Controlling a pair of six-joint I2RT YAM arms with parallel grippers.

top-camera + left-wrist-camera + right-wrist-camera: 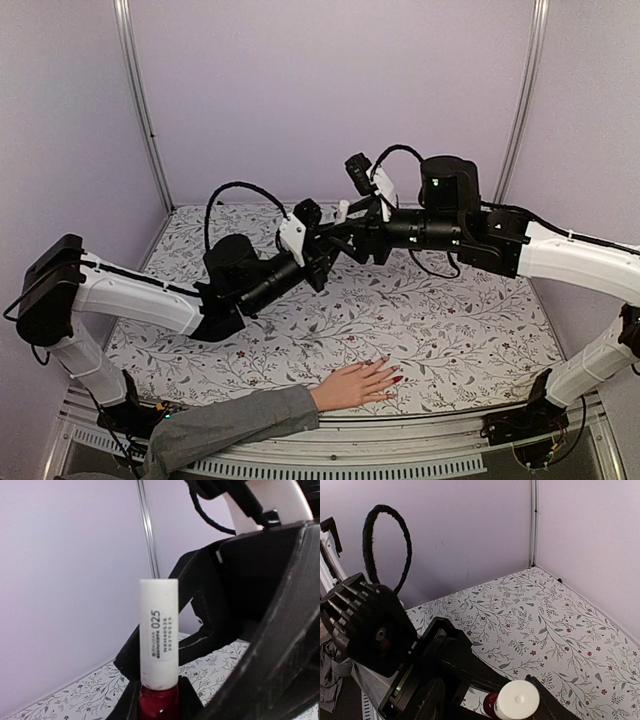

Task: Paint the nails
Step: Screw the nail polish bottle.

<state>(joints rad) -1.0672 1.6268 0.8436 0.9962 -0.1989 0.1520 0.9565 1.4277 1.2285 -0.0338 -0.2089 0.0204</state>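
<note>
A pale hand [355,386] with a grey sleeve [235,423] lies palm down at the table's near edge. Its nails [398,380] are tiny and some look glossy red. My left gripper [325,247] is raised over the table's middle. In the left wrist view it [159,702] is shut on a small red bottle [159,705] with a tall white cap [159,630]. My right gripper [347,226] meets it from the right. In the right wrist view it [487,702] is open, with the cap [517,700] between its fingers, close to the right finger [551,702].
The table carries a floral cloth [450,330]. Lilac walls close in the back and both sides. Both arms cross above the middle of the table, well above and behind the hand. Black cables [240,190] loop over the wrists.
</note>
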